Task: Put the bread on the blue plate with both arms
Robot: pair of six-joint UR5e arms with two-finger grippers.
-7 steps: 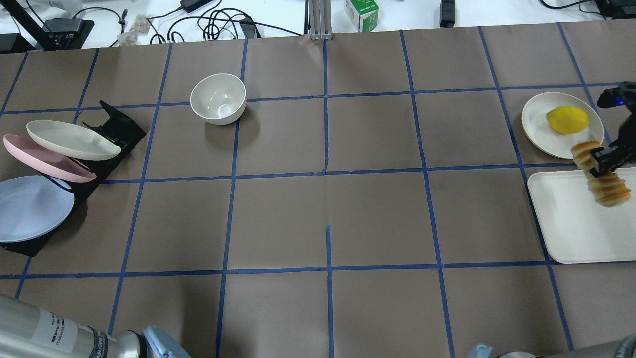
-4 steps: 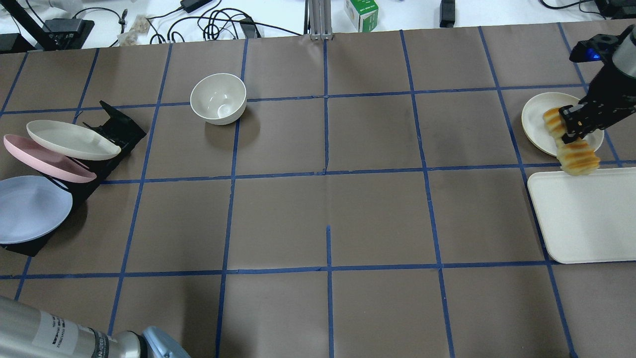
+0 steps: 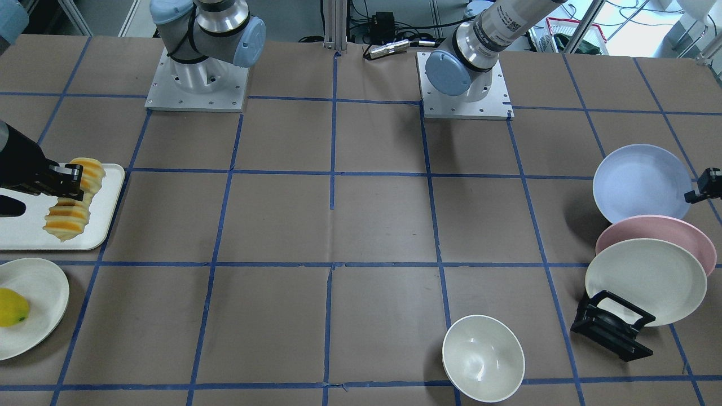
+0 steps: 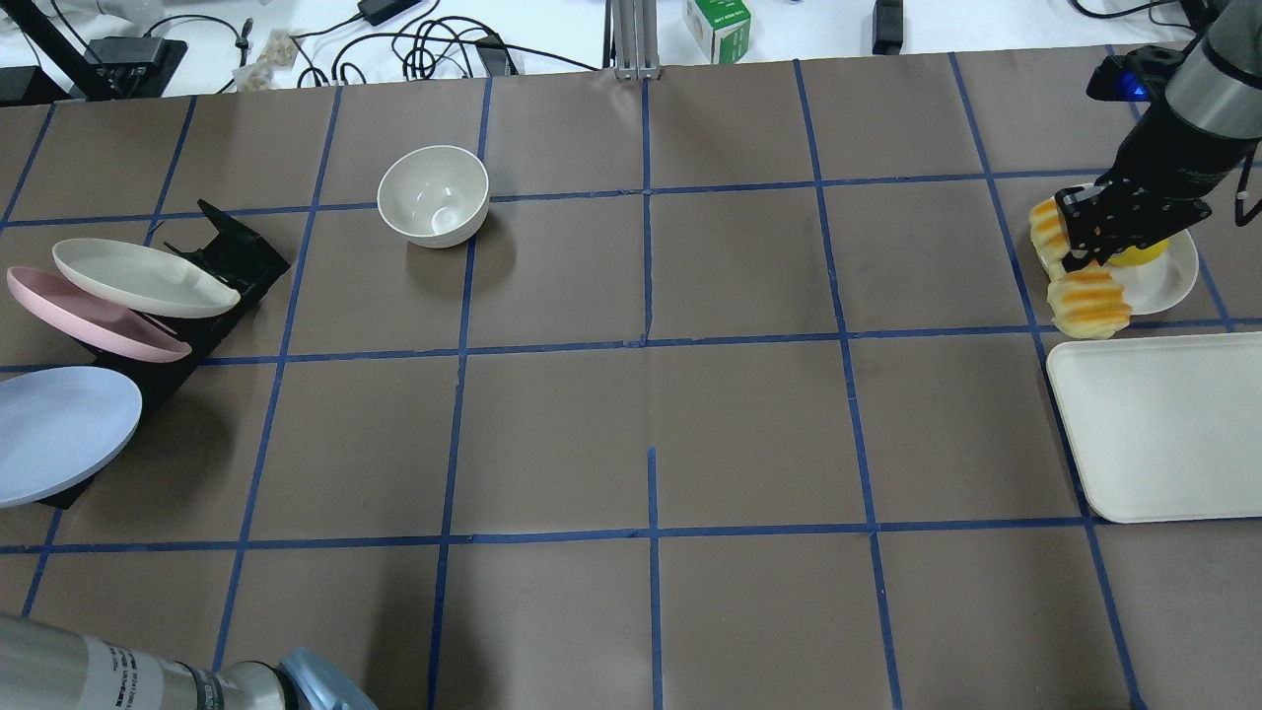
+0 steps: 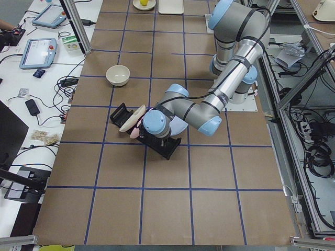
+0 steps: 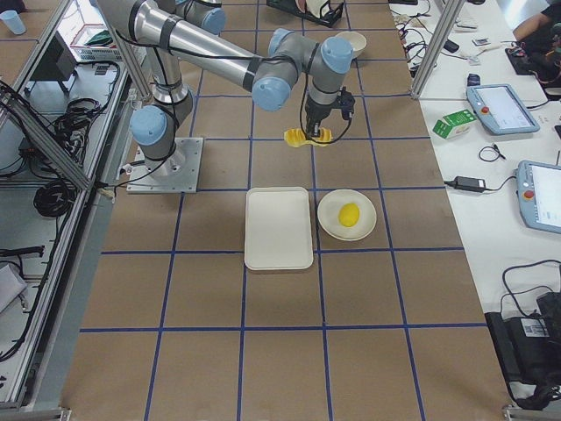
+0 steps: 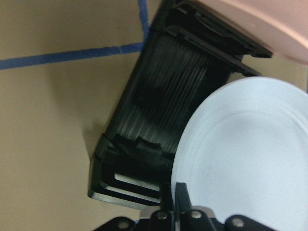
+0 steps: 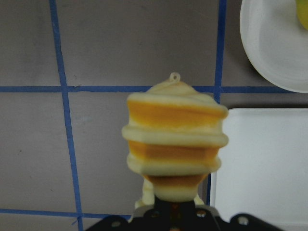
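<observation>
Across your brown bench [image 4: 651,414], right end effector [image 4: 1077,258] clamps the bread [image 4: 1089,301] aloft; left end effector [image 7: 175,192] pinches the blue plate [image 7: 240,159] by its rim; placing not yet done.

Bright, even light fills every view. The white bowl [image 4: 434,195] shows small glints and casts a soft shadow at upper left of the overhead view. Both wrist views are soft; the bread [image 8: 174,144] looks blurred.

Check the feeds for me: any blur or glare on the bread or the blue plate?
Right wrist view: the bread is close and slightly soft. Left wrist view: the blue plate is soft but evenly lit; the rack is dark, with little detail. Overhead view: sharp, with highlights inside the bowl.
</observation>
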